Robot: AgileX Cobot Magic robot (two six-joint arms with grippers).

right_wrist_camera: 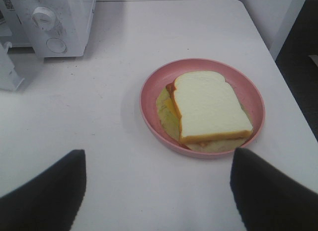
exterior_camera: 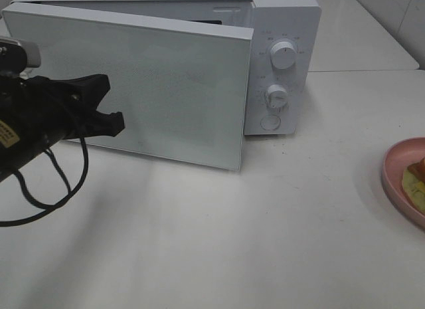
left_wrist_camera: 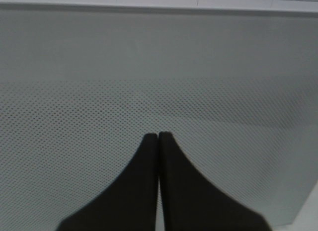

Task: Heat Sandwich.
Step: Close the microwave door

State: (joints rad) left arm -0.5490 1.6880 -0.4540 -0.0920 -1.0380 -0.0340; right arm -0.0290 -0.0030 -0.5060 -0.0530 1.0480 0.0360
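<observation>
The sandwich (right_wrist_camera: 211, 104), white bread with tan crust and yellow-green filling, lies on a round pink plate (right_wrist_camera: 149, 94) on the white table. In the high view only the plate's edge (exterior_camera: 396, 179) and a bit of the sandwich (exterior_camera: 415, 179) show at the far right. My right gripper (right_wrist_camera: 159, 191) is open and empty, a little short of the plate; it is out of the high view. My left gripper (exterior_camera: 113, 104) is shut and empty, close in front of the microwave door (exterior_camera: 146, 83). In the left wrist view the fingertips (left_wrist_camera: 158, 137) meet against the door panel (left_wrist_camera: 159, 67).
The white microwave (exterior_camera: 282, 56) stands at the back, its door swung partly open toward the front left. Its knobs and button (exterior_camera: 270, 122) are on the right panel; the microwave (right_wrist_camera: 54, 22) also shows in the right wrist view. The table edge (right_wrist_camera: 278, 67) runs beyond the plate.
</observation>
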